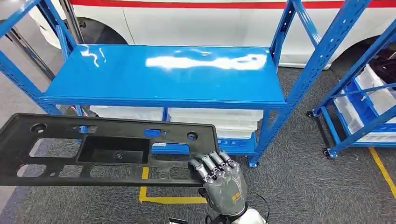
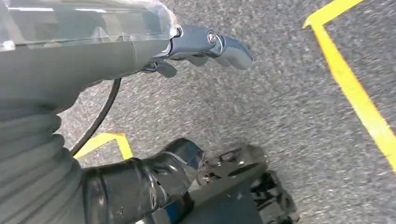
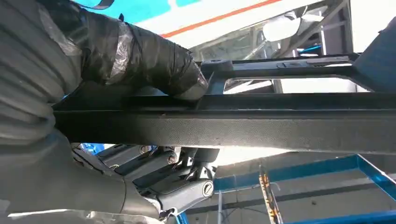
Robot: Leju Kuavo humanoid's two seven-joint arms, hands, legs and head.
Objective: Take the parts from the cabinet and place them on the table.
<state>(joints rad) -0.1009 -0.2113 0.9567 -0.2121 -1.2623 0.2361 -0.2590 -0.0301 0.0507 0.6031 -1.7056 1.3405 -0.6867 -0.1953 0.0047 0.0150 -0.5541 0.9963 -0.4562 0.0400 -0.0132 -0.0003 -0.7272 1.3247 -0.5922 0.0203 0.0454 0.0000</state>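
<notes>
A long black plastic panel [image 1: 116,128] with several cut-outs hangs level in front of me, below the near edge of the blue table top [image 1: 163,74]. My right hand [image 1: 219,179] grips its right end, fingers curled over the near rim. In the right wrist view the thumb [image 3: 154,60] presses one side of the panel's edge [image 3: 280,123] and the fingers [image 3: 177,177] wrap the other side. My left hand [image 2: 116,56] hangs over the grey floor with its fingers [image 2: 210,42] stretched out and nothing in it.
The table is a blue steel rack with white bins [image 1: 215,119] on its lower shelf. A white vehicle [image 1: 196,18] stands behind it. A second blue rack [image 1: 364,107] with bins is at the right. Yellow tape [image 1: 173,199] marks the grey carpet.
</notes>
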